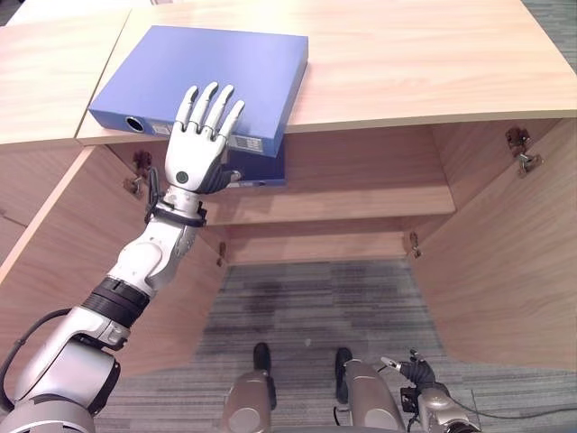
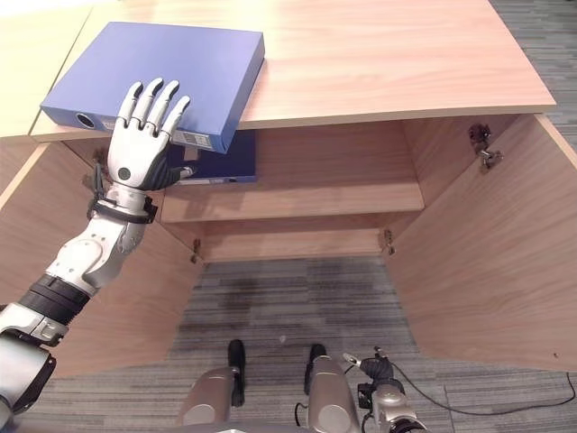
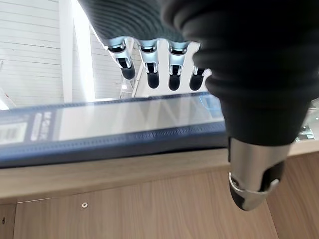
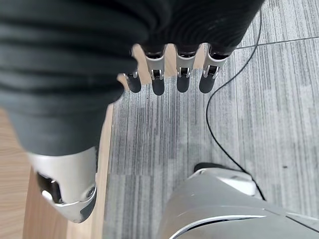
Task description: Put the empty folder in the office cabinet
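A blue folder (image 1: 216, 72) lies flat on the cabinet's wooden top (image 1: 424, 63), at its left front, its labelled spine jutting a little past the front edge. My left hand (image 1: 194, 162) is raised in front of that spine with its fingers straight and spread over the label. In the left wrist view the fingers (image 3: 149, 74) reach above the folder's spine (image 3: 124, 124) and the thumb (image 3: 254, 184) hangs below the top's edge. My right hand (image 1: 416, 372) hangs low by my right side over the carpet, fingers (image 4: 158, 74) relaxed, holding nothing.
Both cabinet doors stand open: the left door (image 1: 63, 262) and the right door (image 1: 514, 253). Inside, a second dark blue folder (image 1: 266, 167) rests on the shelf (image 1: 361, 198) at its left end. Grey striped carpet (image 1: 315, 307) lies in front.
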